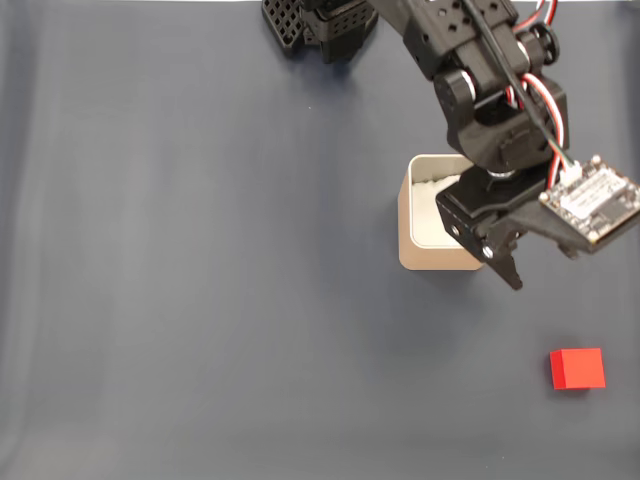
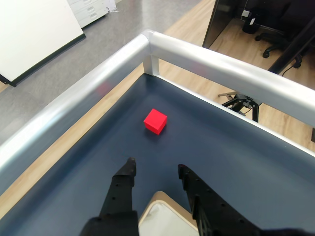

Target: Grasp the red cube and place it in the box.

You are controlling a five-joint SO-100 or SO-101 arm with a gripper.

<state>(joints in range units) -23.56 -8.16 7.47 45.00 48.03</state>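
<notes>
1. Sitting alone on the dark blue mat [image 1: 200, 300], the red cube [image 1: 577, 368] lies in the lower right of the fixed view, and just above centre in the wrist view [image 2: 155, 121].
2. Up and to the left of it, well apart, stands the beige box [image 1: 418, 225] (white paper inside), right of centre in the fixed view.
3. Over the box's right side hangs the gripper [image 2: 156, 172], its two black fingers parted with nothing between them.
4. Silver rails [image 2: 98, 83] border the mat's corner in the wrist view.
</notes>
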